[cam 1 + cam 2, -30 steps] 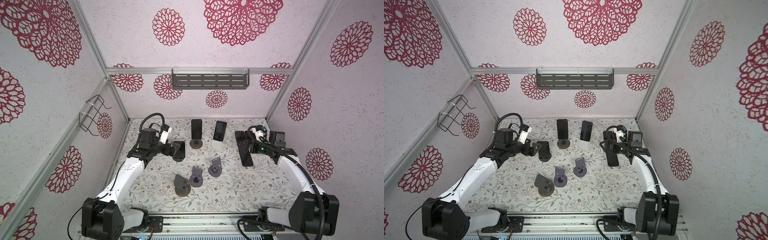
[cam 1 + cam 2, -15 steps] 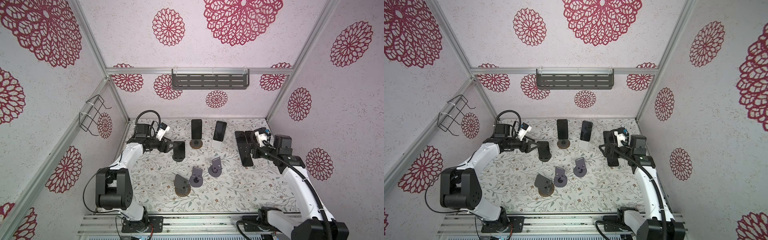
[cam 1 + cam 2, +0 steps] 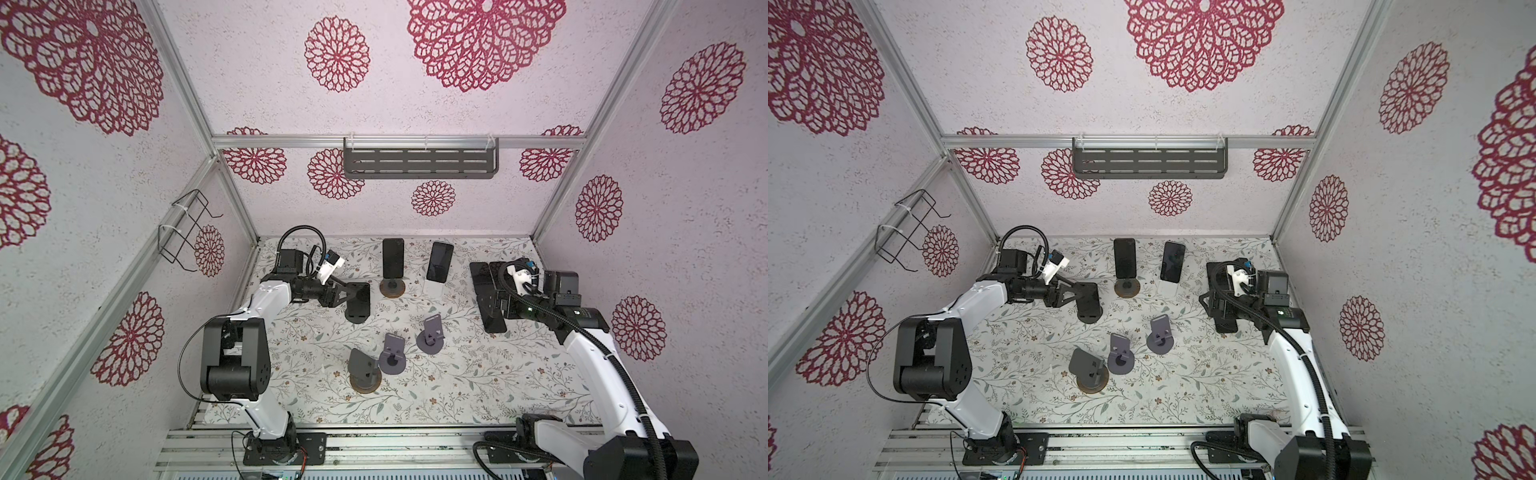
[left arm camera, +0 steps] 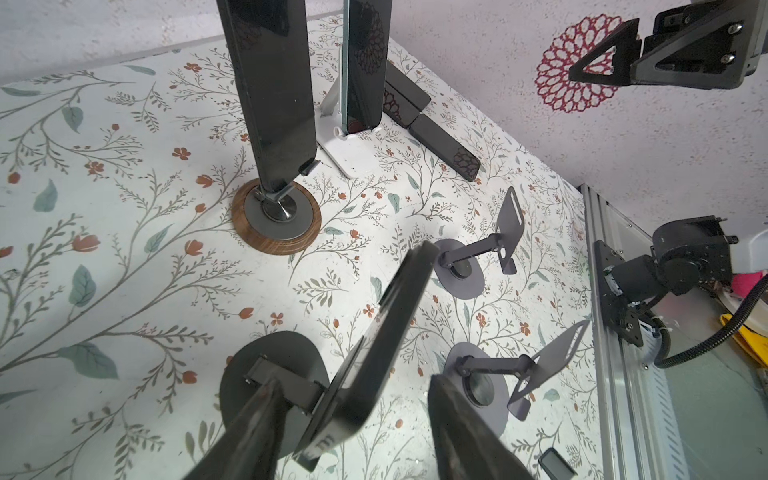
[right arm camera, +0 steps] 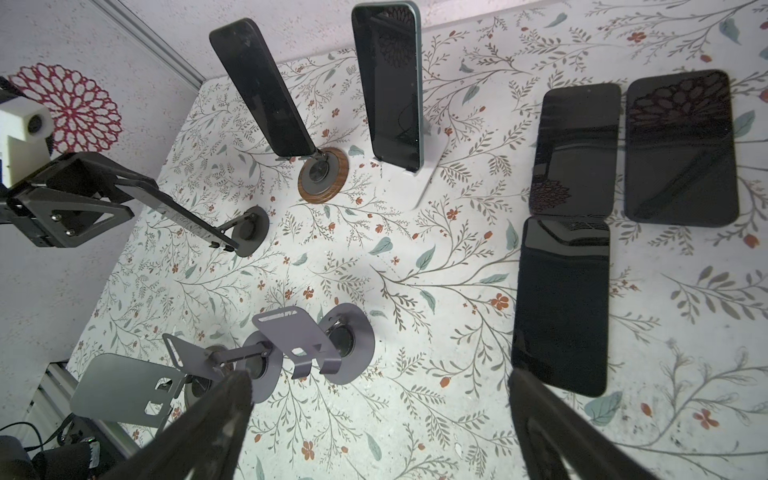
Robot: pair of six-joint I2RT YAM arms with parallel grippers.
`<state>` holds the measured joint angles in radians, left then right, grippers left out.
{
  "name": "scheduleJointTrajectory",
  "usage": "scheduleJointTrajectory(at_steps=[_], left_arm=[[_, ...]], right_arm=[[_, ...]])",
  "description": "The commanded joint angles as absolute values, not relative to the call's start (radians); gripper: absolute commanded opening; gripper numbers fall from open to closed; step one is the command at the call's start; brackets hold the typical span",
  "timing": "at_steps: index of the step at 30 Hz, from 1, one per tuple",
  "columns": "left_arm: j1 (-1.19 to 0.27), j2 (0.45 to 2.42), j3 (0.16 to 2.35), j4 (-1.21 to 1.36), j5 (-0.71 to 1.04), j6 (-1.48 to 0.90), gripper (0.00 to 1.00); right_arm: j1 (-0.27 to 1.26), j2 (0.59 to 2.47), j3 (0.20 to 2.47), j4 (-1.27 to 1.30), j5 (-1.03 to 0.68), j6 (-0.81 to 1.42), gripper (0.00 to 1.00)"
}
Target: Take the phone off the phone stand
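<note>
A black phone leans tilted on a dark phone stand with a round base at the left of the floral table. My left gripper reaches it from the left. In the left wrist view the phone lies between the fingers of the left gripper. One finger is by the stand's arm, and the other finger stands clear of the phone's edge, so the gripper is open. My right gripper hangs open and empty over the table's right side, also in the right wrist view.
Two more phones stand upright at the back, one on a wooden-based stand, one on a white stand. Three phones lie flat at the right. Three empty grey stands cluster mid-table. The cell's walls close in on three sides.
The left jaws have narrowed around the phone on its stand. The left arm's elbow has swung back from the front left; the right arm has straightened, its gripper staying wide open.
</note>
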<state>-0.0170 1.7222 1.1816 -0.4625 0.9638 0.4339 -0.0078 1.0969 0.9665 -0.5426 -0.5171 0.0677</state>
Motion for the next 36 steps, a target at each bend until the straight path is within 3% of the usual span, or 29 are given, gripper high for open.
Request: scheduleJointTrajectory(at_steps=[1,5,9,12,21,28,36], left_arm=[[-0.021,1.741,1.225,-0.461,1.008,0.49,0.56],[-0.028,1.774,1.251,-0.475,1.026,0.506,0.5],[-0.038,1.794,1.277,-0.503,1.03,0.518,0.32],[-0.04,1.802,1.288,-0.508,1.024,0.52,0.25],[-0.079,1.805,1.328,-0.578,0.963,0.53,0.16],[-0.112,1.751,1.324,-0.588,0.899,0.51,0.02],[-0.122,1.675,1.321,-0.577,0.846,0.418,0.0]], right_arm=[[0.012,1.106,0.988,-0.551,-0.48,0.051,0.99],[0.026,1.118,0.994,-0.551,-0.46,0.056,0.99],[0.037,1.133,1.003,-0.545,-0.449,0.06,0.99],[0.047,1.15,1.012,-0.545,-0.438,0.061,0.99],[0.058,1.164,1.006,-0.53,-0.417,0.051,0.99],[0.065,1.201,1.053,-0.538,-0.414,0.041,0.99],[0.161,1.102,0.983,-0.301,-0.387,0.095,0.99]])
